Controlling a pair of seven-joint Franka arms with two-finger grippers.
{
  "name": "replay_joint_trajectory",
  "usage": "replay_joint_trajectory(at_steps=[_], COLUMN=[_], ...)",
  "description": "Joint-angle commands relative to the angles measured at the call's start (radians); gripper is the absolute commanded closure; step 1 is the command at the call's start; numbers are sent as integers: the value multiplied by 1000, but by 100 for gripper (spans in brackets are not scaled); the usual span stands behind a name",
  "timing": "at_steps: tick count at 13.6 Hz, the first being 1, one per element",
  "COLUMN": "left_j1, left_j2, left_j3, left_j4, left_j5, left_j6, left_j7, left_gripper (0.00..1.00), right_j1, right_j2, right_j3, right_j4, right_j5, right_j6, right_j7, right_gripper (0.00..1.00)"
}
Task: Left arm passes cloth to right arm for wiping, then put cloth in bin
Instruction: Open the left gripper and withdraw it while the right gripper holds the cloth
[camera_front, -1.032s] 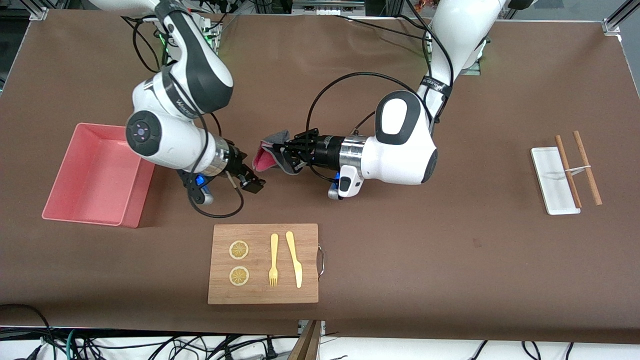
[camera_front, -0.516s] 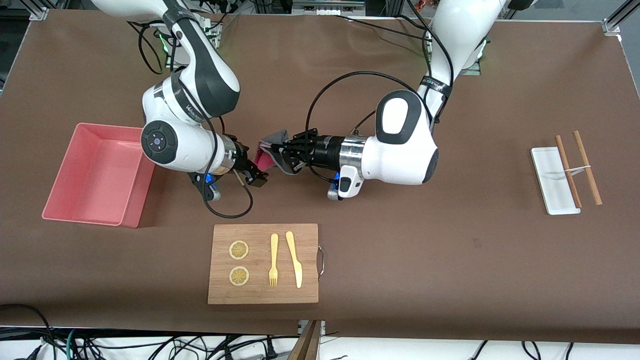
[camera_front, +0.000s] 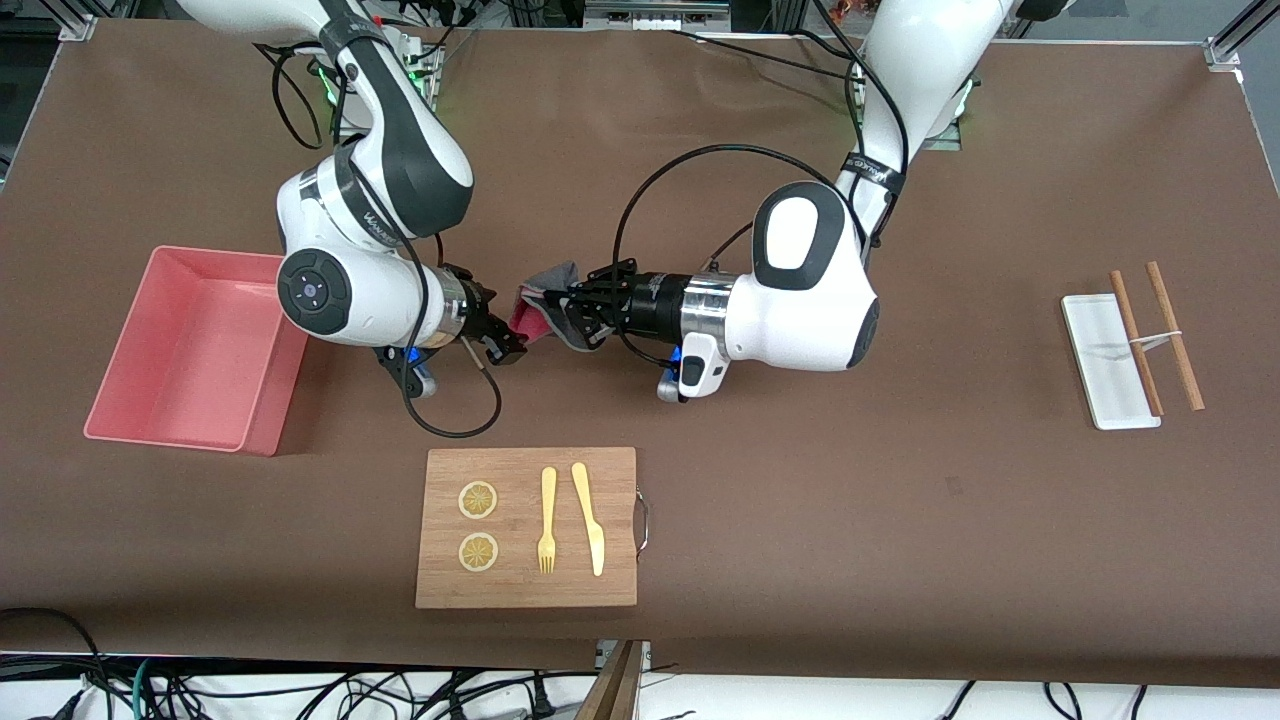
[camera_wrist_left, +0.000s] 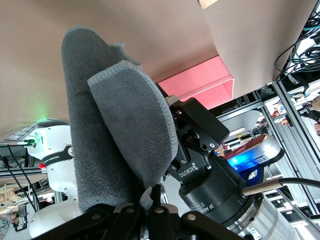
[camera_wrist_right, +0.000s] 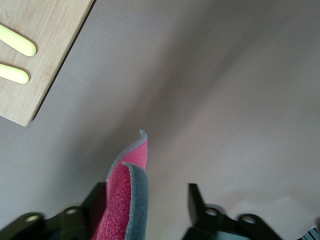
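Moving in from the bin's end of the table, the right claw (camera_front: 508, 350) has edged slightly closer to the cloth (camera_front: 545, 305) since a second ago, when it was already right next to it. The left claw (camera_front: 568, 312) has stayed put, pressed together on one edge of the cloth, holding it up over the middle of the table.

The cloth looks soft, light and floppy. It bends over on itself, grey on one face and pink on the other. It will not break or slip much, but a loose flap can sag away. The best place to take hold is the free pink edge that sticks out away from the left claw.

In the right wrist view that free edge sits between the right claw's fingers (camera_wrist_right: 197, 202). They are spread, with the cloth close to one finger and a gap to the next one. They do not pinch it yet. I think the next move is to squeeze.

The bin (camera_front: 190, 350) waits near the table's edge at the right arm's end.
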Motion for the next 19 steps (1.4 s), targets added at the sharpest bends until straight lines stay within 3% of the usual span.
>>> replay_joint_trajectory(at_steps=[1,2,5,6,11,12,16,19], left_j1=[-2,-2,2,2,4,4,25,56], left_j2=[20,19,19,19,19,17,-3,-55], left_j3=[8,8,10,10,11,11,21,19], left_j4=[37,37,37,38,37,38,37,35], left_j5=[-25,-23,-20,-20,-20,-20,23,107], left_j6=[-3,-3,-6,-6,-6,-7,-7,-24], left_j7=[-15,-15,-14,-14,-14,-14,-11,-12], left_gripper=[100,100,100,100,99,91,0,0], right_j1=[-6,-6,-8,-8,-9,-9,-11,-11], right_j2=[-14,-14,-12,-12,-12,-12,-12,-12], right_j3=[0,0,0,0,0,0,0,0], right_j4=[-3,-3,-3,-3,0,0,3,6], right_j5=[21,21,55,55,92,92,90,90], right_j6=[-32,-35,-38,-38,-38,-40,-40,-40], right_j7=[-4,-4,-7,-7,-6,-6,-6,-7], right_gripper=[56,60,93,100,100,100,100,100])
